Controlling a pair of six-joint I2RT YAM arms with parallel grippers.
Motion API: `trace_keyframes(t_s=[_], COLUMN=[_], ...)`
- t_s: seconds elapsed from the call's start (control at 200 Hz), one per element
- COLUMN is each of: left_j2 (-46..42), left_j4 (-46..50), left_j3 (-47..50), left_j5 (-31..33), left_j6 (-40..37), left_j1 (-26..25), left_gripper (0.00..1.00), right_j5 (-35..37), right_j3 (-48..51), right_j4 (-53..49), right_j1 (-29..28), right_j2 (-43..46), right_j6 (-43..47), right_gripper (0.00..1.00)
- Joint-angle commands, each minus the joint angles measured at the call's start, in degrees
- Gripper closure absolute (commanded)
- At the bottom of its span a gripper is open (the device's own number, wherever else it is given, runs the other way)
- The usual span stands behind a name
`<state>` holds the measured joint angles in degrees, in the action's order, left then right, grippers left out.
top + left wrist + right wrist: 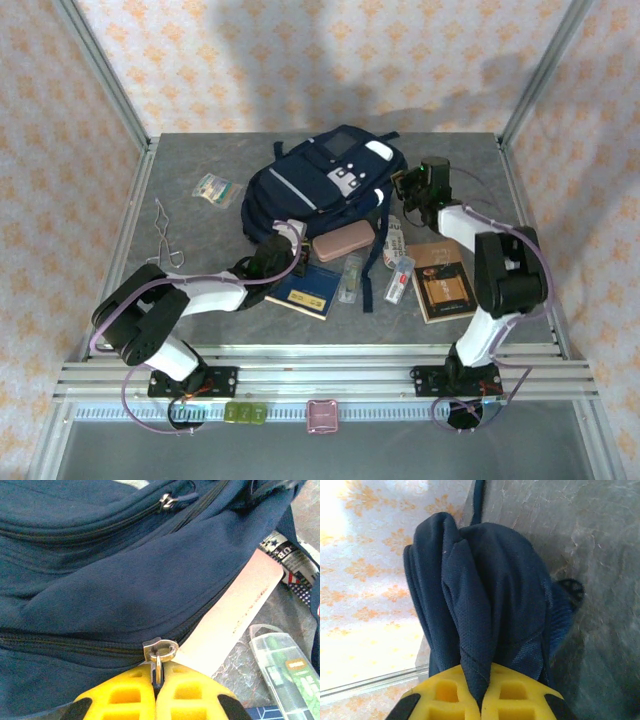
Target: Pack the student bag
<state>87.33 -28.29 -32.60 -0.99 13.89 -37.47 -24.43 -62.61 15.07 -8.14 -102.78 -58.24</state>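
Note:
The student bag [320, 185] is a navy backpack with grey patches, lying in the middle of the table. My left gripper [283, 238] reaches its near left corner. In the left wrist view the yellow fingers [125, 695] of the left gripper [159, 674] are shut on the metal zipper pull [160, 652] of a closed zip in the bag [125, 580]. My right gripper [410, 190] is at the bag's right side. In the right wrist view the right gripper [487, 682] is shut on a fold of the bag's navy fabric [480, 595].
In front of the bag lie a pink pencil case [343, 243], a blue notebook [310, 290], a clear box [350, 278], a small packet [400, 280] and a brown book [442, 280]. A wrapped packet [217, 190] and a thin white cord [165, 235] lie at the left.

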Motion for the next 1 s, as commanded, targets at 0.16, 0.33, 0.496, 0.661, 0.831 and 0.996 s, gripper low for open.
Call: trace_keyframes(t_s=[0.16, 0.33, 0.496, 0.661, 0.831, 0.996], left_j2=[0.84, 3.43, 4.31, 4.45, 4.51, 3.76], left_j4=[9.83, 13.06, 13.09, 14.30, 16.05, 15.82], left_j3=[-7.15, -11.80, -14.00, -15.96, -17.82, -17.95], left_j5=[-0.06, -0.25, -2.66, -3.70, -5.14, -5.86], left_j6=[-0.01, 0.30, 0.52, 0.60, 0.63, 0.70], left_j1=[-0.09, -0.75, -0.93, -1.11, -1.11, -1.11], left_gripper=[1.00, 1.00, 1.00, 1.00, 1.00, 1.00], right_j5=[-0.32, -4.09, -3.70, -10.92, -15.43, -18.23], right_j3=[-17.09, -19.20, -11.28, -1.72, 3.45, 9.11], right_j4=[-3.03, -13.22, -18.35, -16.93, -16.98, -10.47], right_j1=[3.20, 3.14, 3.25, 2.20, -2.25, -9.24], right_j2=[-12.22, -10.57, -0.66, 8.18, 13.25, 14.03], right_j6=[4.53, 7.47, 10.72, 8.07, 7.17, -0.65], right_gripper=[0.98, 0.63, 0.51, 0.41, 0.40, 0.41])
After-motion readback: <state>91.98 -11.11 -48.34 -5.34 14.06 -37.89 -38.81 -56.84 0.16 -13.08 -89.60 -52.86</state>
